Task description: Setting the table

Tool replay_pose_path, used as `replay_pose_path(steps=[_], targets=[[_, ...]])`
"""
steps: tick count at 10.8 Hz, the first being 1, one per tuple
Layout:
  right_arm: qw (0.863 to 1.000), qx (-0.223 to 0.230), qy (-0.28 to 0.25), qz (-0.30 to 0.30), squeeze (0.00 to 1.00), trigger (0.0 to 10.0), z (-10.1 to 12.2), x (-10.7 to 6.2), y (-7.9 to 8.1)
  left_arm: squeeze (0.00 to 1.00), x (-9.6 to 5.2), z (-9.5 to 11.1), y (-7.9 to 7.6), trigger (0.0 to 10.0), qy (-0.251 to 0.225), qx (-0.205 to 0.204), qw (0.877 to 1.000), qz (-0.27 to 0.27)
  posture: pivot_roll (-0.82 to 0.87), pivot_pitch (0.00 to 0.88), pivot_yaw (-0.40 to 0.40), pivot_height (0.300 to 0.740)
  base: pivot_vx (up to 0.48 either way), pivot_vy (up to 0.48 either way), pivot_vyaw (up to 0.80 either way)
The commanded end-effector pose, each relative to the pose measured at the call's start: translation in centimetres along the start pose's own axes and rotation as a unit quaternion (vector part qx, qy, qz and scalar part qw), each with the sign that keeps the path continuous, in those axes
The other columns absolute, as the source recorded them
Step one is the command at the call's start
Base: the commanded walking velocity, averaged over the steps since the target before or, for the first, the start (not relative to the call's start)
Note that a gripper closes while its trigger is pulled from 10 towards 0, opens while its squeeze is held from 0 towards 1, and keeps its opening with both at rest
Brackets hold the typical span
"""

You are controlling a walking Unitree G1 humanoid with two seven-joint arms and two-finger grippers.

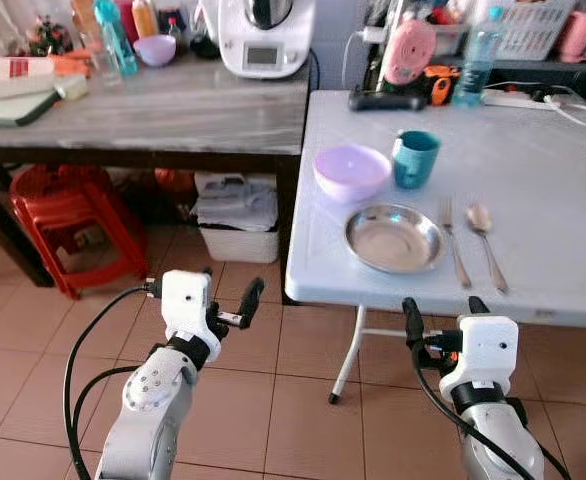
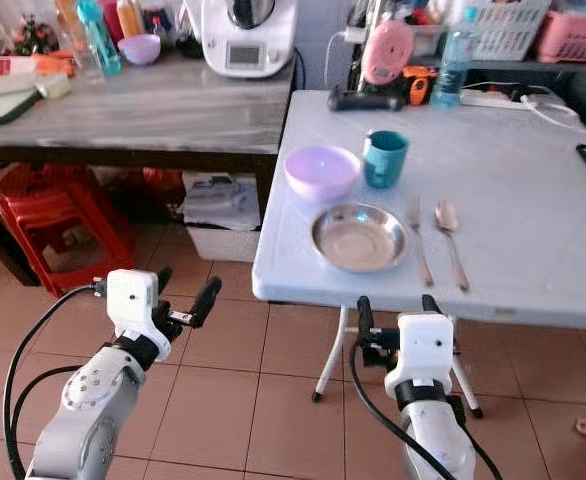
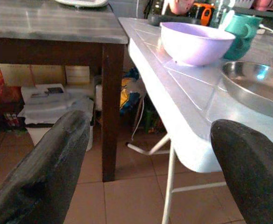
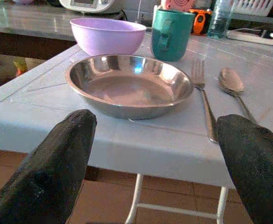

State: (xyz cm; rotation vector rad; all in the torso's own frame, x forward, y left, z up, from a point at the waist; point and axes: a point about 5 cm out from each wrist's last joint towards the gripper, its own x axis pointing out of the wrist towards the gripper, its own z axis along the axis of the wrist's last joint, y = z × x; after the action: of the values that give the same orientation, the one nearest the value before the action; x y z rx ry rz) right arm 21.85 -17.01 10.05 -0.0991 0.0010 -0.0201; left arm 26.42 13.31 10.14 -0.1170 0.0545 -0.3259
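On the white folding table (image 1: pixel 553 180) sit a lilac bowl (image 1: pixel 351 171), a teal mug (image 1: pixel 414 158), a steel plate (image 1: pixel 394 238), a fork (image 1: pixel 454 243) and a spoon (image 1: pixel 484 238) side by side to the plate's right. My left gripper (image 1: pixel 231 288) hangs open to the left of the table's near corner, holding nothing. My right gripper (image 1: pixel 443 308) is open just short of the table's front edge, in front of the plate (image 4: pixel 128 84), also empty.
A grey wooden counter (image 1: pixel 173 110) stands to the left with a white kitchen machine (image 1: pixel 265 35), bottles and a small bowl. Beneath it are red stools (image 1: pixel 68 215) and a white bin (image 1: pixel 237 215). Clutter, a water bottle (image 1: pixel 476 55) and baskets line the table's far edge.
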Motion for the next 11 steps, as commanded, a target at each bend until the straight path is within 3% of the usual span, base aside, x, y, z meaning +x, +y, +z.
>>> replay_pose_path(steps=[1, 8, 11], targets=[[1.0, -0.002, -0.006, 0.003, 0.0, 10.0, 0.35, 0.0, 0.01, 0.0, -0.08, 0.32, -0.16, 10.0, -0.003, 0.003, 1.0, -0.007, 0.01, 0.056, 0.032, 0.74, 0.337, 0.0, 0.0], [1.0, -0.004, -0.002, 0.009, 0.0, 10.0, 0.21, -0.12, 0.06, 0.0, -0.24, 0.16, -0.11, 10.0, 0.001, 0.001, 1.0, -0.008, 0.01, 0.056, 0.034, 0.74, 0.284, 0.0, 0.0], [1.0, -0.008, 0.001, 0.014, 0.0, 10.0, 0.13, -0.38, -0.26, 0.0, -0.97, 0.21, -0.28, 10.0, -0.011, 0.054, 0.998, -0.033, 0.01, 0.055, 0.032, 0.74, 0.0, 0.0, 0.0]])
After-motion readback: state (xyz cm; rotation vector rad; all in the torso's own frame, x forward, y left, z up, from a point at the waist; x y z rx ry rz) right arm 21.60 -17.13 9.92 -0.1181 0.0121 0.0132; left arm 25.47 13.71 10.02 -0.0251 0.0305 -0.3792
